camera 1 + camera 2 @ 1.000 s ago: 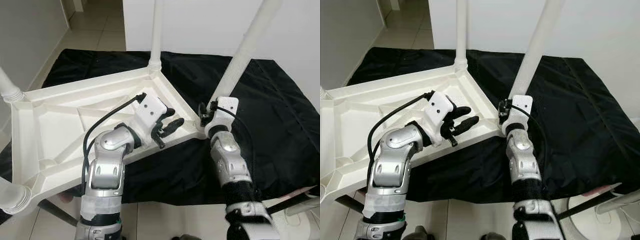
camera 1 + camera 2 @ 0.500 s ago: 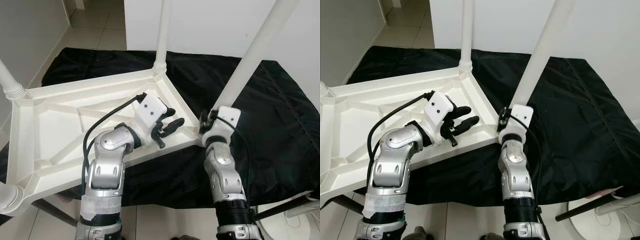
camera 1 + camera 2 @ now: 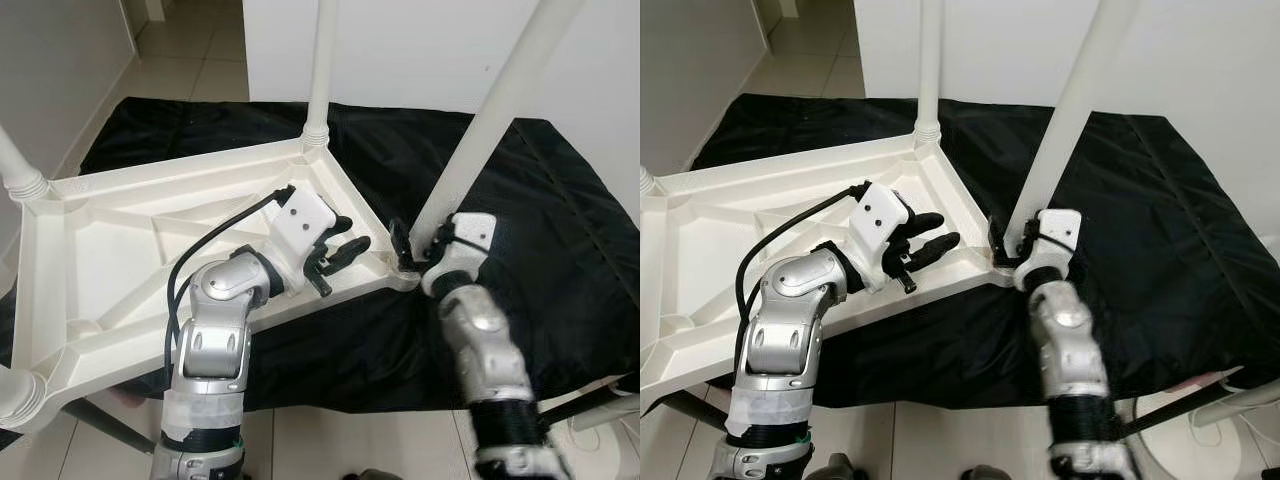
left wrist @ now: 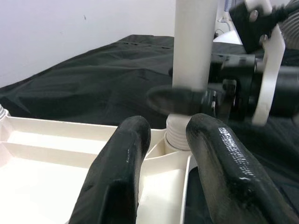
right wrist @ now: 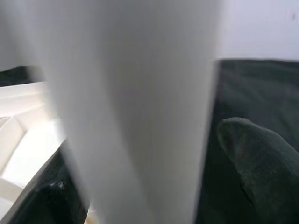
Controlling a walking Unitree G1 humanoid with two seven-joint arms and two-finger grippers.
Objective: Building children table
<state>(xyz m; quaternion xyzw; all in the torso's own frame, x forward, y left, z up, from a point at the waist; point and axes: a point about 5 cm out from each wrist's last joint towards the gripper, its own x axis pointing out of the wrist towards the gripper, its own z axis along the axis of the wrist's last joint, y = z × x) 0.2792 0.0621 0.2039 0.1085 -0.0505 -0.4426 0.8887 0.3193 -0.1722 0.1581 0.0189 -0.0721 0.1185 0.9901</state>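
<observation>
while your right gripper (image 3: 412,250) is open around the near leg (image 3: 487,128) at its base, fingers either side, your left gripper (image 3: 335,257) hovers part-open above the upturned tabletop (image 3: 110,240), over the black cloth (image 3: 560,220). hollow plastic: light, stiff, slick. grip low, by the socket.

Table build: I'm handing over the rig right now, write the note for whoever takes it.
Right gripper: fingers around the base of the near leg at its corner socket.
Left gripper: open, empty, over the tabletop near that corner.
Tabletop lies upside down, partly on the black cloth.
Done: three legs stand in their corners, including the far leg.
Left: whether the near leg is fully seated can't be told; check, then turn the table upright.
</observation>
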